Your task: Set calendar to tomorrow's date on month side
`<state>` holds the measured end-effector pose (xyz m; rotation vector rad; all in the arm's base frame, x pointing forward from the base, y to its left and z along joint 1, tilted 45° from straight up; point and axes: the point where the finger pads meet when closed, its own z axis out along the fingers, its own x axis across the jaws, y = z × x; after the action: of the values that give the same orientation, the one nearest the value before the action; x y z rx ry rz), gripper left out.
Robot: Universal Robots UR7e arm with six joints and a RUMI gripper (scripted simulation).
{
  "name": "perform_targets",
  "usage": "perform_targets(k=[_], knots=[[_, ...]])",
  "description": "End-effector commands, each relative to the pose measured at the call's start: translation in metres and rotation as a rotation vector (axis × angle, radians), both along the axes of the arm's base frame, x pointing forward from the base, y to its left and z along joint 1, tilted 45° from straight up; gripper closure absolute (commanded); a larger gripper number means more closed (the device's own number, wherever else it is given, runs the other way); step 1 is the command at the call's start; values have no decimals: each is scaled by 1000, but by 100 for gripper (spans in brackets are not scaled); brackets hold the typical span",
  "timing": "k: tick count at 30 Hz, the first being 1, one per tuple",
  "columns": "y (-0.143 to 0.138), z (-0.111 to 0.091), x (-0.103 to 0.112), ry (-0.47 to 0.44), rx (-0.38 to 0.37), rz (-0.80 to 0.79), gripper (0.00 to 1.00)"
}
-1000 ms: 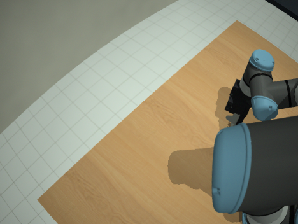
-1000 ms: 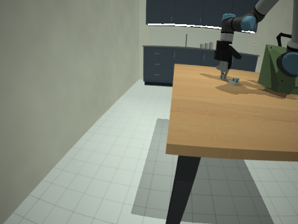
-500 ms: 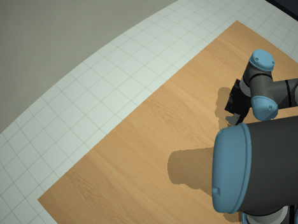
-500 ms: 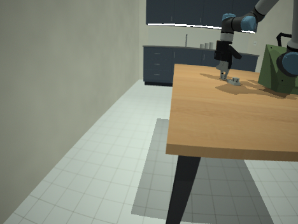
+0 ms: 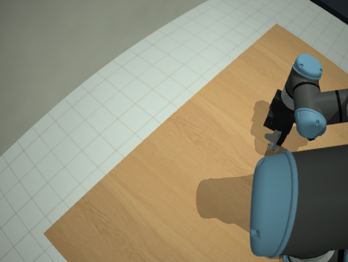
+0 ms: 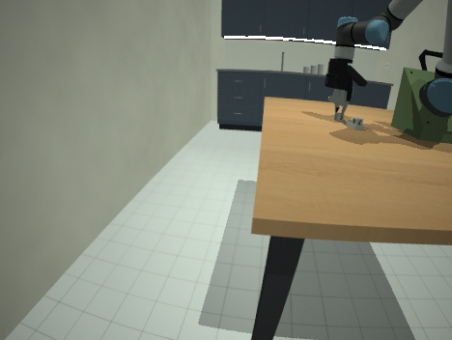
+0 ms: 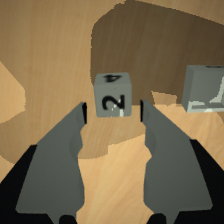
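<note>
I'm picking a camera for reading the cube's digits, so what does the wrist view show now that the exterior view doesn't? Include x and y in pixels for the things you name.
Only wrist: a 4 and a 2 readable on the cube (image 6: 339, 117) (image 7: 113, 95).
Only exterior: the sink tap (image 6: 283, 62) and green box (image 6: 410, 103).
Both: the cube, the gripper (image 6: 339, 114) (image 7: 113, 102) and part of the tray (image 6: 356, 127) (image 7: 206, 108).
</note>
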<state>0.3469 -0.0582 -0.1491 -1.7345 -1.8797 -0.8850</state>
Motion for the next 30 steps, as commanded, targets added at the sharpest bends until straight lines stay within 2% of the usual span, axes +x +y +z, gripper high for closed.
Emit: perform_targets(k=[1, 13, 20, 21, 30], knots=[[-14, 13, -2, -1, -1, 0, 72], [-48, 48, -7, -1, -1, 0, 72], [-54, 54, -8, -1, -1, 0, 72], [-54, 54, -8, -1, -1, 0, 0], [-54, 54, -8, -1, -1, 0, 0]])
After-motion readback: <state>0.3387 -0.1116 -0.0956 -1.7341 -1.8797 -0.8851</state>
